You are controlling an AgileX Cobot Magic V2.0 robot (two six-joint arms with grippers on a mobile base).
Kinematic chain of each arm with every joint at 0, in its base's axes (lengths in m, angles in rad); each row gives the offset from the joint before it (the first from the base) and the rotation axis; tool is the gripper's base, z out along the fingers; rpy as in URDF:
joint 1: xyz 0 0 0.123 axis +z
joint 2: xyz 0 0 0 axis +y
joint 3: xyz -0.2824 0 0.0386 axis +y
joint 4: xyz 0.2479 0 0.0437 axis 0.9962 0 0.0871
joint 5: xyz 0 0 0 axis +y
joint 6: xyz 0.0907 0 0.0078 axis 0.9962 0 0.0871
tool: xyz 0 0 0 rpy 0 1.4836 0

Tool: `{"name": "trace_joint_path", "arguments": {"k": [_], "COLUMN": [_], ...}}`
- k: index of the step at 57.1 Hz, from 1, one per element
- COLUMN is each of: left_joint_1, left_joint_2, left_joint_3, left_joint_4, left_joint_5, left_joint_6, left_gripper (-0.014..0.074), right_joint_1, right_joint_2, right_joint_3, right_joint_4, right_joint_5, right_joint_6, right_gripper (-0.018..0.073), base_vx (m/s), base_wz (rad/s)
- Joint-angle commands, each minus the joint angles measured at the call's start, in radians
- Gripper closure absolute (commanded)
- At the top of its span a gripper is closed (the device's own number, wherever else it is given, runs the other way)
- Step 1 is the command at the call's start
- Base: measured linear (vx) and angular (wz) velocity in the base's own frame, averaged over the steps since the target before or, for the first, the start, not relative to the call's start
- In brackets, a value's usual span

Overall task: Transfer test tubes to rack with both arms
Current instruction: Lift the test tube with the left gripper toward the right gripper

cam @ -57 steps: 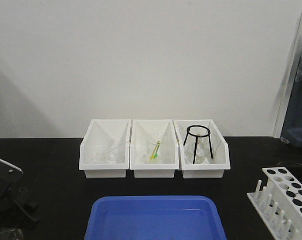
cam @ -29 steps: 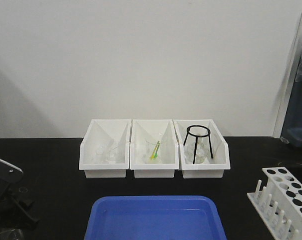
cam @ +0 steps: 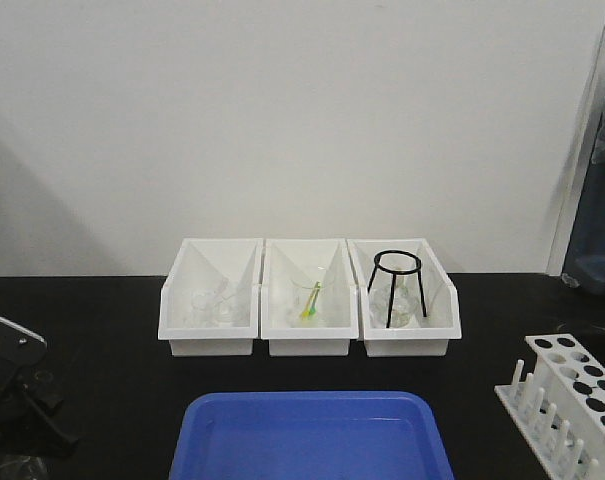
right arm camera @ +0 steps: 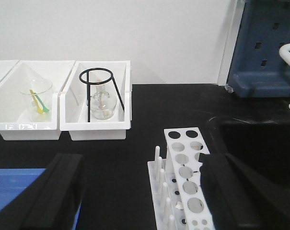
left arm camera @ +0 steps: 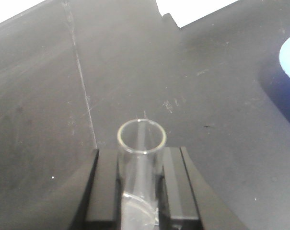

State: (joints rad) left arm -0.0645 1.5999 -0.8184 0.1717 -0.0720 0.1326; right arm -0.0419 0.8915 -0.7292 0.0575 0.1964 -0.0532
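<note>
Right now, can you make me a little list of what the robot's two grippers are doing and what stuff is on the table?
Left gripper: shut on a glass test tube, open rim toward the camera, over the black table
Right gripper: open, holding nothing, near the white rack
Rack: at the table's right side, no tube visible in its holes
Bins: three white ones in a row at the back, glassware inside; black ring stand in the right one
Tray: blue, in front of the bins
</note>
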Motion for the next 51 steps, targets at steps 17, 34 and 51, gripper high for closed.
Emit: {"name": "trace_joint_path", "arguments": {"k": [17,34,51], "left_joint_1": [-0.004,-0.004,-0.006], "left_joint_2": [-0.205,-0.465,-0.575], "left_joint_3": [-0.031,-0.031,-0.031], "left_joint_4": [-0.006,-0.007,-0.007], "left_joint_5": [-0.095,-0.095,-0.089], "left_joint_6": [-0.004,-0.015,-0.192], "left_gripper": [0.0617,0.0617,0.0617], "right_joint_1": [0.004,0.004,0.004], "right_joint_2": [-0.008,-0.008,-0.007], "right_joint_3": [-0.035,-0.035,-0.035], "right_joint_4": [-0.003,-0.003,0.002], "right_joint_5": [-0.086,-0.086,-0.086], "right_joint_6": [-0.005,-0.005,-0.005], "right_gripper": [-0.0003,-0.0003,-0.0003], "base_vx": [0.00,0.00,0.00], "base_wz": [0.00,0.00,0.00]}}
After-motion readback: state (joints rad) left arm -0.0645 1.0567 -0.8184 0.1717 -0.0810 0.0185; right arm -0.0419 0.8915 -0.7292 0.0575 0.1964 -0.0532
